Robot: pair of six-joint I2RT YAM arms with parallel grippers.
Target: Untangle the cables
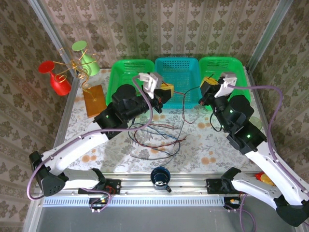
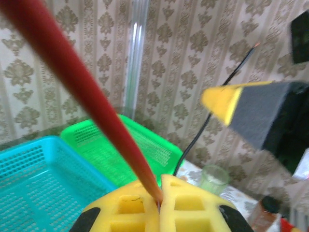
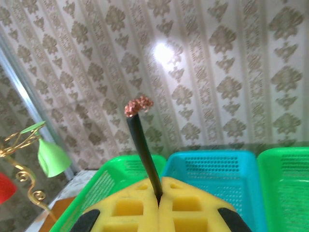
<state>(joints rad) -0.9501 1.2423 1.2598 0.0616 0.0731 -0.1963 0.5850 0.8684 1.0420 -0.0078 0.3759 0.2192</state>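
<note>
Two cables are in my grip, one per claw. My left claw (image 2: 160, 195) is pressed together on the red cable (image 2: 91, 104), which runs up and away from the pads. My right claw (image 3: 159, 195) pinches the black cable (image 3: 144, 150) close to its end, so the bare copper tip (image 3: 138, 106) stands just above the pads.

From above, both claws hang raised over the far part of the desk (image 1: 212, 145), just in front of the baskets (image 1: 176, 60) along its far edge. They are near each other but apart.

The rest of the cables (image 1: 157, 137) lie in a loose heap in the middle of the desk, toward its near edge. Red, blue and black loops cross one another there, and thin strands rise from the heap toward my claws.

I judge the step in hand to be the parting of these two: each is lifted by an end, but their lower lengths are in the heap and not yet free. The next move, as I see it, calls for drawing my claws apart, left toward the left edge and right toward the right. It should go slowly enough that the loops slide out rather than cinch into a knot.

I cannot tell which strand passes over which down there. My hold on the black one is so near its tip that a hard pull might slip it out.
</note>
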